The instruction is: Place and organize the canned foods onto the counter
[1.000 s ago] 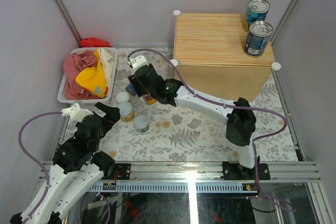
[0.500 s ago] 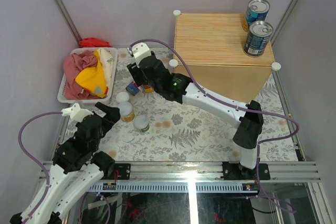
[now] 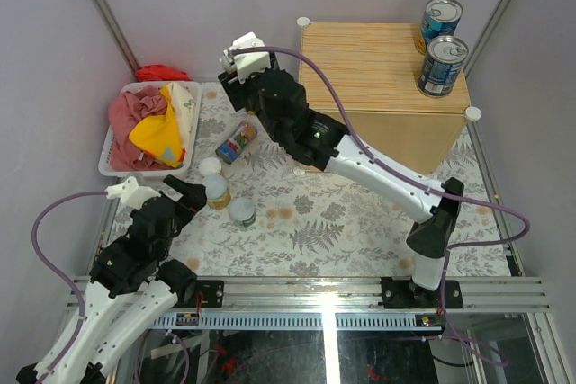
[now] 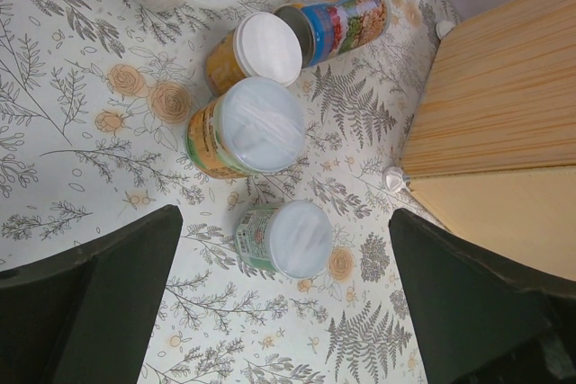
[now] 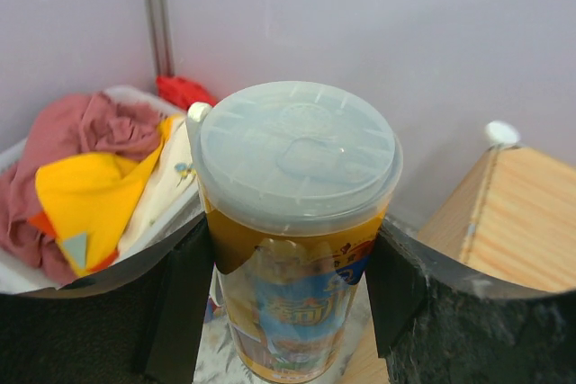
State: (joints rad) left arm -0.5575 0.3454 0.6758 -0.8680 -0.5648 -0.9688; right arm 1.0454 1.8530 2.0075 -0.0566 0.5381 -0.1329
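Tool on right arm [image 5: 288,294] pinches upright orange-yellow jar [image 5: 297,159] between its fingers.

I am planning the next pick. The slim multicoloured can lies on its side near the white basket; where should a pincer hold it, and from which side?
Probably mid-body, from above, closing across its width. The slim multicoloured can lies on its side on the table, so its curved flanks appear free, while one end sits close to a white-lidded orange jar.
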